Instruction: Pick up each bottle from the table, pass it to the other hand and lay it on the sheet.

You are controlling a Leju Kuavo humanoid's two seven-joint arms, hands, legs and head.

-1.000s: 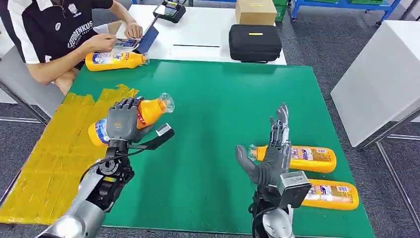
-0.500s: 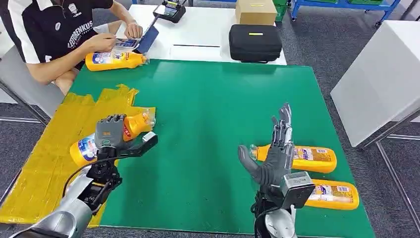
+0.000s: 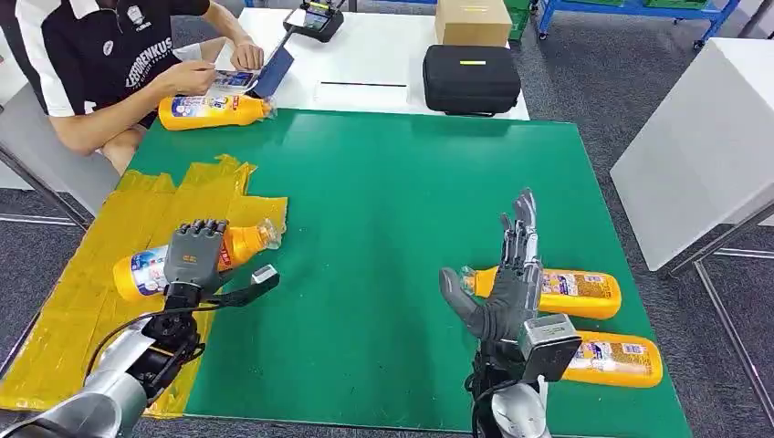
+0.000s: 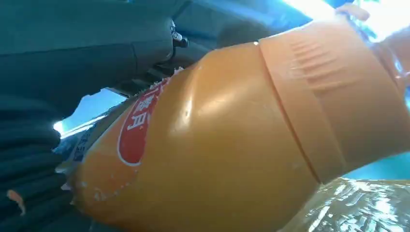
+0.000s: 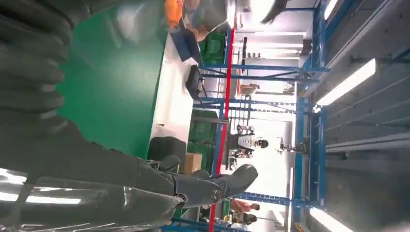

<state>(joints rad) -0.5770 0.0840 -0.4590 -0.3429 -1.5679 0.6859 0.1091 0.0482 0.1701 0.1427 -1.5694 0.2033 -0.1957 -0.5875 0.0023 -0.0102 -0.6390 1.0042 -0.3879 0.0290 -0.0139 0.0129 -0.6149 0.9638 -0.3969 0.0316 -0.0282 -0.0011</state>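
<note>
An orange bottle [image 3: 187, 262] is gripped around its middle by the left hand [image 3: 192, 256] and held lying sideways low over the yellow sheet [image 3: 82, 310], apparently so that it can be laid flat there. The right hand [image 3: 504, 287] is held upright with fingers spread, holding nothing, just beside two orange bottles [image 3: 570, 292] lying on the green bench [image 3: 402, 192], probably next. The held bottle is of opaque orange plastic.
</note>
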